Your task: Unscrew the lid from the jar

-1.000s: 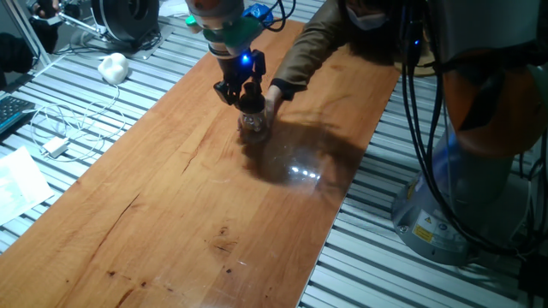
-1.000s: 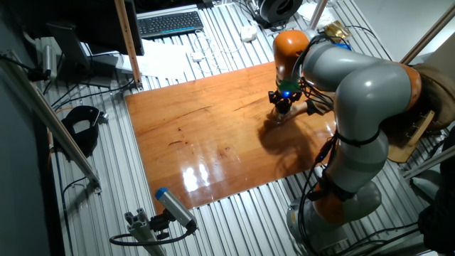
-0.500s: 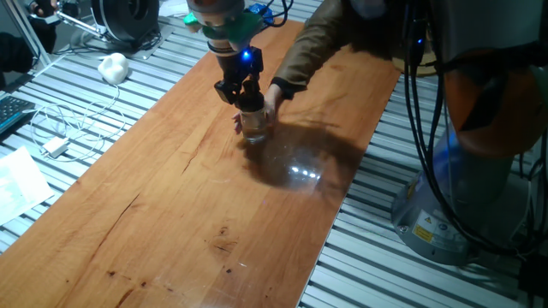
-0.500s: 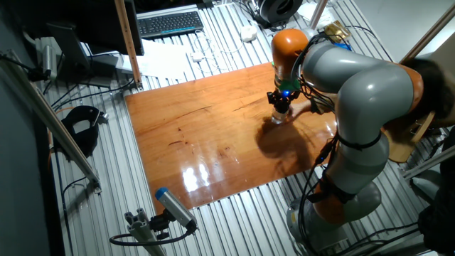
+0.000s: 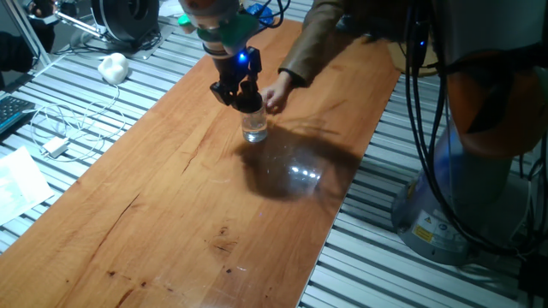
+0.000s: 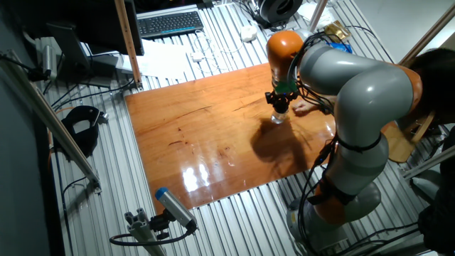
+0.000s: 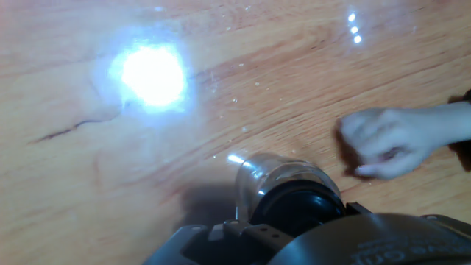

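The main risk is the small clear glass jar [image 5: 254,130] turning or tipping with the cap: the person's bare hand [image 5: 276,96] hovers just beside it on the far right without visibly touching it, so nothing seems to brace the glass, and a twist from above would likely spin or drag the whole jar over the smooth wooden tabletop [image 5: 171,205]. A poor hold on the small black round lid [image 7: 296,208] could also slip.

The jar stands upright on the tabletop toward its far end, directly beneath the two-finger gripper [image 5: 237,89], which points straight down over it. In the hand view the black lid sits right against the gripper body at the bottom edge, with the glass wall showing beyond it and the hand well to the right. The fingers stand a little over half open around the top of the jar, yet whether they actually clamp the lid cannot be told from these views
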{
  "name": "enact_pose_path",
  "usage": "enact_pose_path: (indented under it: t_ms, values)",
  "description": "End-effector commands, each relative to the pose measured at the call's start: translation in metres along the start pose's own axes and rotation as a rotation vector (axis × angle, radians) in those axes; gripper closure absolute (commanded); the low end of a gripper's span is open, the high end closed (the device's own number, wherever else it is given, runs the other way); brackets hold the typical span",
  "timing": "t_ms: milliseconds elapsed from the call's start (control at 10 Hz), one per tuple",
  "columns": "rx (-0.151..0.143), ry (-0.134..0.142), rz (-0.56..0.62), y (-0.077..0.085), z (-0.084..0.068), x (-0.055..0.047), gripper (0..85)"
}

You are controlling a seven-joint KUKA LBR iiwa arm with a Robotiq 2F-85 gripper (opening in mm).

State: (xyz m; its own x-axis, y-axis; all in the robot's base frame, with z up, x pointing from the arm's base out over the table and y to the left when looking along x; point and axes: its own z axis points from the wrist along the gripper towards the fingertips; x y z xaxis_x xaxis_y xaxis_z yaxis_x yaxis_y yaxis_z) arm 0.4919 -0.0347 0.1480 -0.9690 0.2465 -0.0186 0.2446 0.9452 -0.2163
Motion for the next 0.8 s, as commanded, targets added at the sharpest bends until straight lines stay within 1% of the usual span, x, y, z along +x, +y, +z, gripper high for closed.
enact_pose_path:
  t_ms: [0,100,200,500,600,700]
  values:
    - [-0.001,0.000,0.004,0.0002,-0.0002,0.0002,51.0]
    - [-0.001,0.002,0.010,0.0006,-0.0006,0.0005,51.0]
    - [0.001,0.003,0.018,0.0009,-0.0009,0.0006,34.0]
    - [0.008,0.009,0.035,0.0024,-0.0014,0.0011,34.0]
    - [0.012,0.008,0.043,0.0030,-0.0014,0.0012,17.0]
    - [0.015,0.012,0.048,0.0037,-0.0010,0.0012,17.0]
